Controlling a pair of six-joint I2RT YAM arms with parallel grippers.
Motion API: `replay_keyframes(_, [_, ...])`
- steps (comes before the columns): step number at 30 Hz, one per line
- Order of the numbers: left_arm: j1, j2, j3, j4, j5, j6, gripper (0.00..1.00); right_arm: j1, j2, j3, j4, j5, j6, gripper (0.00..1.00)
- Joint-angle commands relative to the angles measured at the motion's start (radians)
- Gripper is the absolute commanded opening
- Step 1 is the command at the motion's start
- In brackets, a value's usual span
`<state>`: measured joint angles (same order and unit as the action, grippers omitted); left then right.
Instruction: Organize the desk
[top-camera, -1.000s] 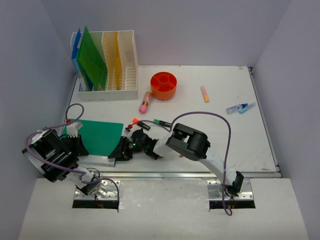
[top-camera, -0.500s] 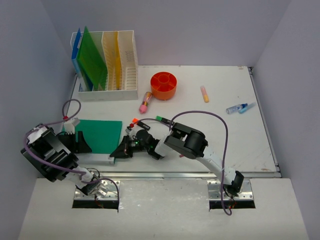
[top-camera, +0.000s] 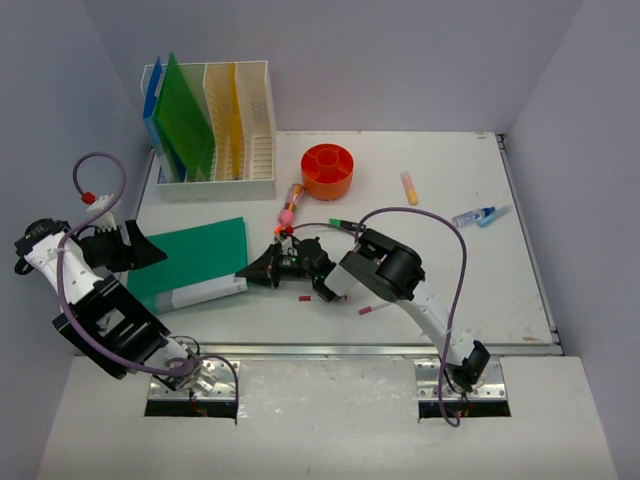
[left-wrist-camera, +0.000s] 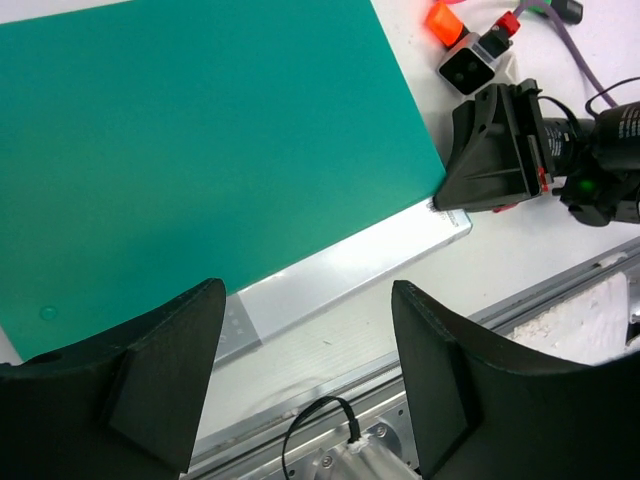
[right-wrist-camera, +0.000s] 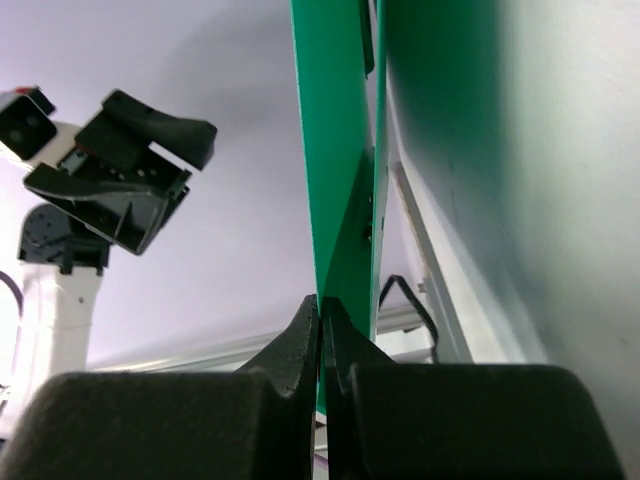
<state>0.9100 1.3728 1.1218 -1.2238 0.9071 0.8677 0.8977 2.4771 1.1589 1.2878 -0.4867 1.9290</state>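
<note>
Step in hand: filing the green folder (top-camera: 195, 262), which lies lower left on the desk (top-camera: 480, 290). The right gripper (top-camera: 244, 273) is clenched on the folder's corner. The left gripper (left-wrist-camera: 305, 300) hangs above it, fingers spread and grasping nothing. The next move likely calls for a lift toward the file rack (top-camera: 215, 125), upper left.

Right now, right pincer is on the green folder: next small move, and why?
Probably lift the right pincer slightly, raising the folder off the desk. It is shut on the folder's near right corner; the left pincer hangs open above the folder, touching nothing; the file rack at the rear left looks to have a free slot.
</note>
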Motion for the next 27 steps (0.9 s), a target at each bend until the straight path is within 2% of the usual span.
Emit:
replay_keyframes(1, [0.007,-0.007,0.039,0.016,0.024,-0.095,0.65,-0.006,-0.049,0.062,0.24,0.058,0.118,0.0])
replay_keyframes(5, [0.014,0.082,0.052,0.023,-0.018,-0.117,0.64,-0.01,-0.055,0.059,0.243,0.083,0.15,0.0])
replay_keyframes(9, [0.012,0.102,0.08,-0.086,0.04,0.013,0.65,-0.024,-0.07,0.033,0.23,0.11,0.176,0.0])
replay_keyframes(10, [0.008,0.067,0.069,-0.094,0.053,0.057,0.67,-0.027,-0.072,0.029,0.227,0.115,0.18,0.0])
replay_keyframes(12, [-0.034,-0.058,0.023,-0.092,0.024,0.284,0.7,-0.032,-0.069,0.033,0.22,0.12,0.188,0.0])
replay_keyframes(14, [-0.083,-0.191,-0.043,-0.076,-0.013,0.423,0.76,-0.034,-0.069,0.041,0.212,0.123,0.191,0.0])
replay_keyframes(15, [-0.086,-0.206,-0.067,-0.075,-0.014,0.433,0.76,-0.036,-0.069,0.041,0.21,0.123,0.191,0.0])
replay_keyframes(16, [-0.112,-0.319,-0.098,-0.07,-0.026,0.505,0.8,-0.036,-0.072,0.042,0.206,0.125,0.192,0.0])
replay_keyframes(17, [-0.114,-0.328,-0.102,-0.073,-0.033,0.555,0.81,-0.036,-0.073,0.04,0.206,0.125,0.192,0.0])
replay_keyframes(18, [-0.13,-0.394,-0.132,-0.07,-0.04,0.603,0.82,-0.036,-0.08,0.037,0.203,0.126,0.193,0.0])
replay_keyframes(19, [-0.138,-0.451,-0.159,-0.071,-0.047,0.716,0.84,-0.034,-0.087,0.028,0.2,0.129,0.195,0.0])
replay_keyframes(24, [-0.141,-0.665,-0.322,-0.088,-0.1,0.983,0.88,-0.038,-0.115,0.012,0.194,0.129,0.203,0.0])
replay_keyframes(27, [-0.141,-0.777,-0.458,-0.035,-0.133,1.076,0.89,-0.039,-0.14,-0.003,0.194,0.125,0.209,0.0])
